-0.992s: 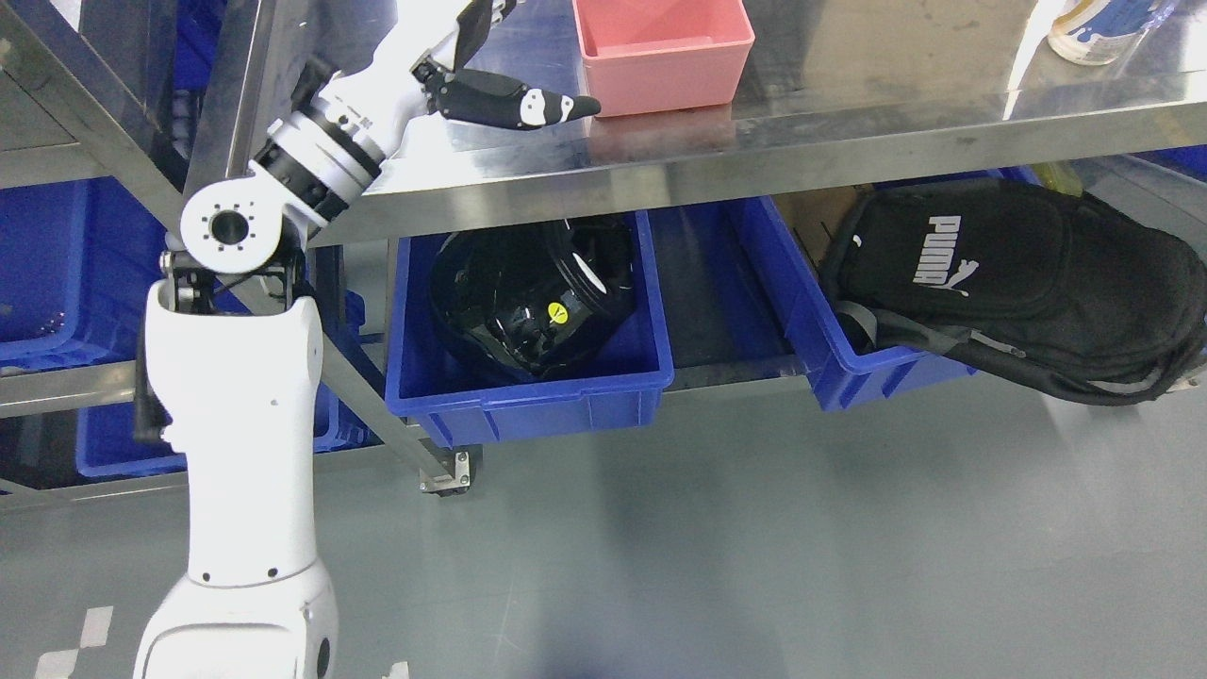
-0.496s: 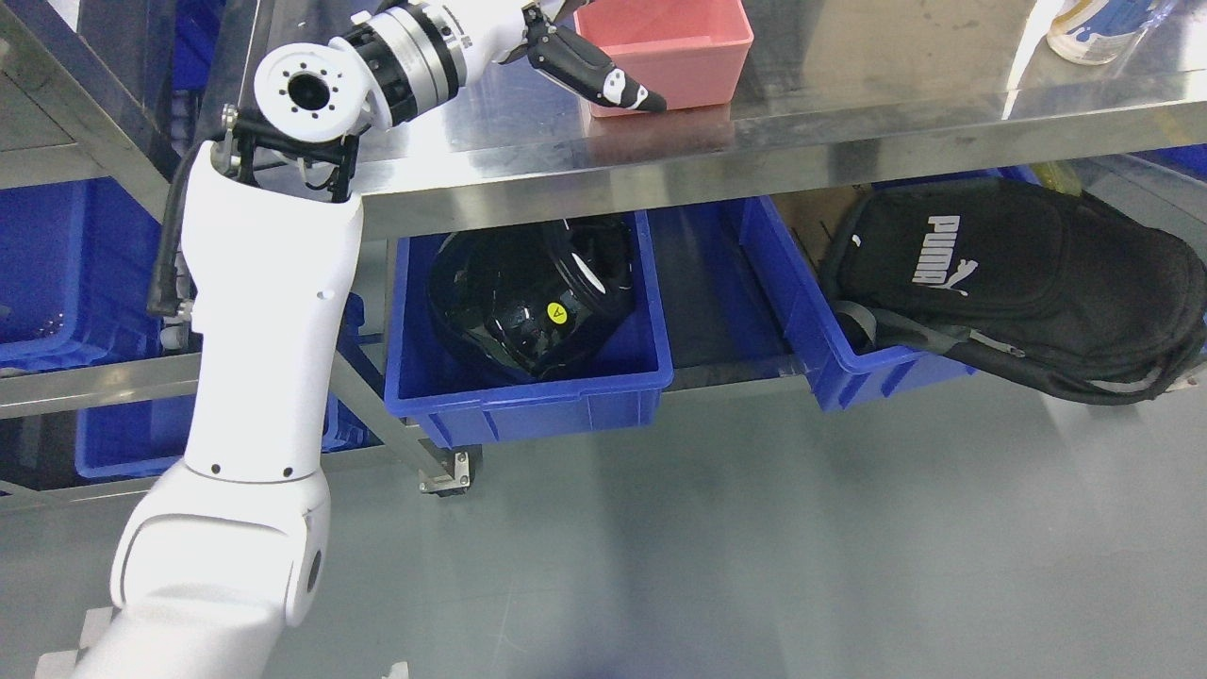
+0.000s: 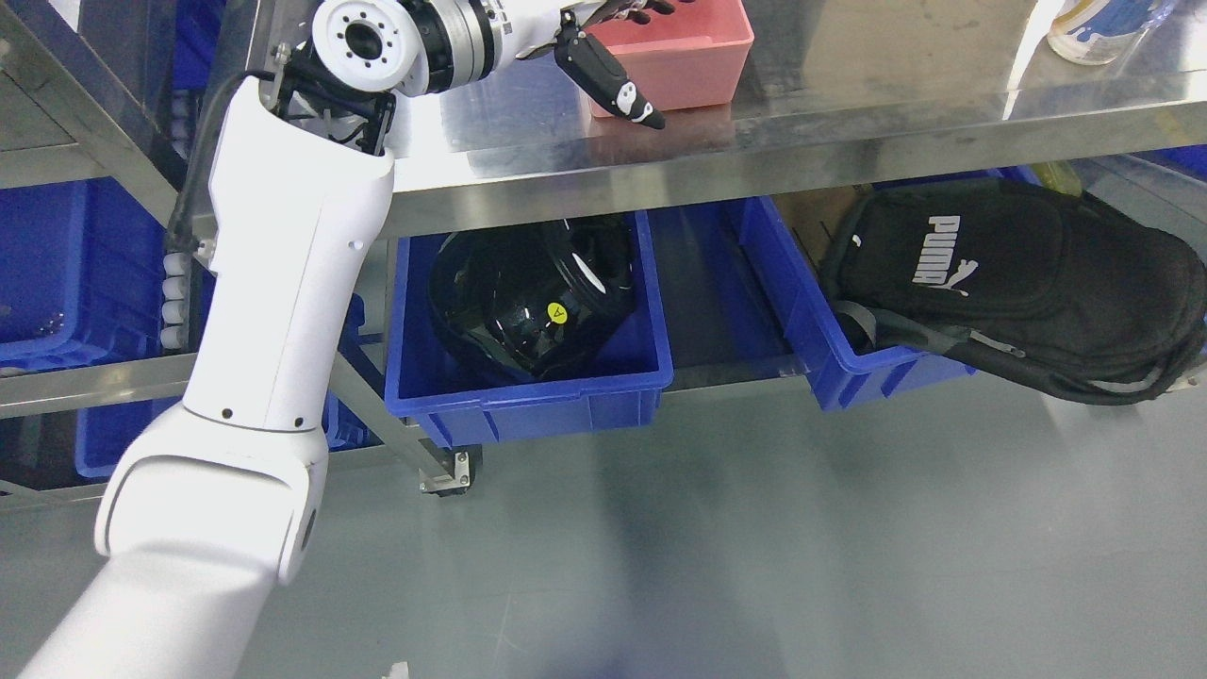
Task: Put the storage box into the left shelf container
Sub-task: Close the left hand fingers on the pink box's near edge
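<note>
A pink storage box [image 3: 693, 57] stands on the steel table top [image 3: 849, 104], cut off by the picture's top edge. My left arm rises from the lower left, and my left hand [image 3: 618, 47] is at the box's front left corner. Its thumb [image 3: 613, 83] lies outside along the front wall, and its dark fingertips [image 3: 632, 11] reach over the rim into the box. The hand is open around that wall, and the box rests flat on the table. Blue shelf containers [image 3: 47, 273] sit at the far left, behind the arm. My right arm is out of view.
Under the table a blue bin [image 3: 528, 396] holds a black helmet [image 3: 528, 292]. A second blue bin [image 3: 830, 349] carries a black backpack [image 3: 1018, 273]. A bottle [image 3: 1094, 28] stands at the table's far right. Slanted steel frame legs [image 3: 377, 415] run beside my arm.
My left arm has swung down and to the right. The hand went from the table's left part to the pink box's front left corner. The box has not moved.
</note>
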